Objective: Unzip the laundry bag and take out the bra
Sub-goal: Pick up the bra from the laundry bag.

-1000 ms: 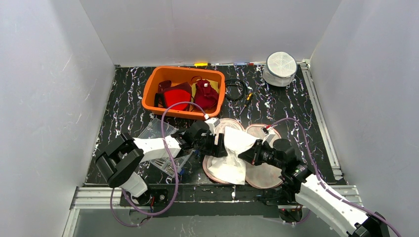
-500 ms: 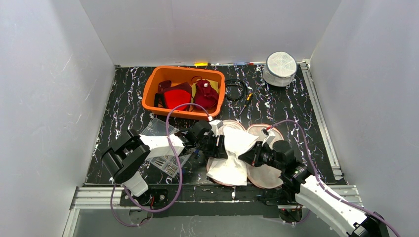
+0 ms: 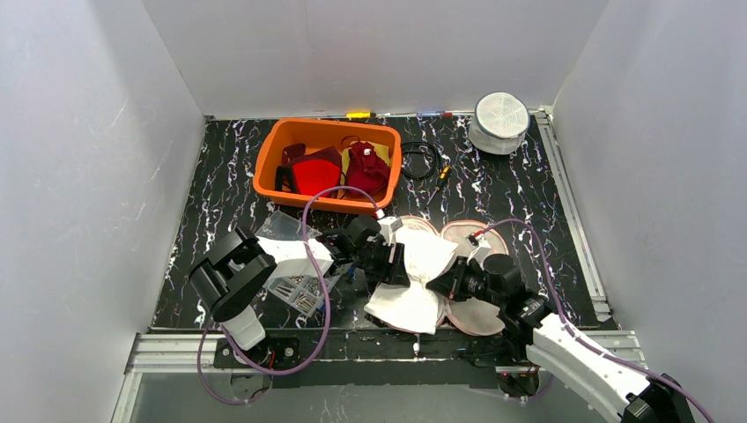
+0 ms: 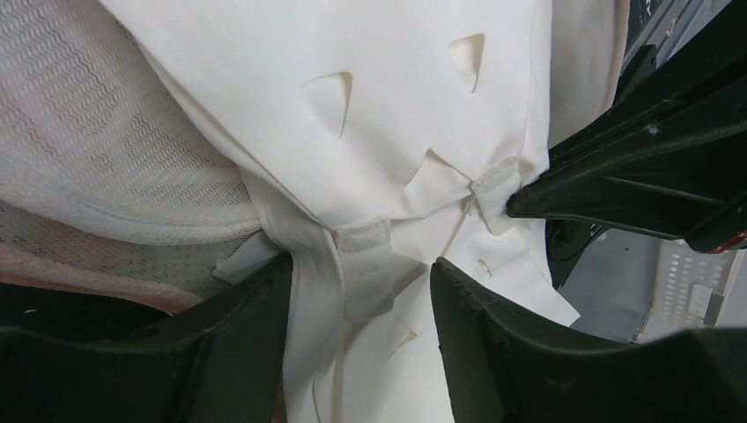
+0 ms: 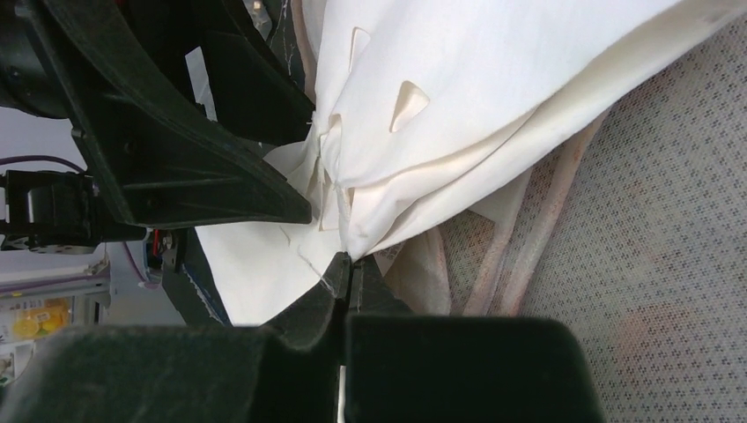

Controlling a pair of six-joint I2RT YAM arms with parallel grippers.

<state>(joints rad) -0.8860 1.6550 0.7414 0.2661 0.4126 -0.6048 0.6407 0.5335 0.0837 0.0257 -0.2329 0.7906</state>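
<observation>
The bra (image 3: pixel 421 256) lies on the open laundry bag (image 3: pixel 460 236), close to the near edge of the tabletop (image 3: pixel 229 194) and about midway along it. The bag is unzipped; its two round mesh halves lie side by side, and the white fabric covers the left one. The bra's long axis runs from the far side, toward the orange basket (image 3: pixel 273 169), down to the near edge, where a loose flap spreads out.

Both arms meet at the narrow waist of that length. The left jaws come in from the left edge side. They are half-closed around a gathered fold with a small strap tab in it. The fold lies loose between them, and the creases fan out from that spot. The right jaws come in from the near right corner. They are pressed together on a thin edge of the same fabric, just beside the left ones and almost touching them.

So the bra is held at its middle by the right jaws alone, with its ends lying toward the far and near sides. The mesh lies directly under the cloth. In my judgement a lift has to go straight up and away from the bag, and the bag may drag along with it.
</observation>
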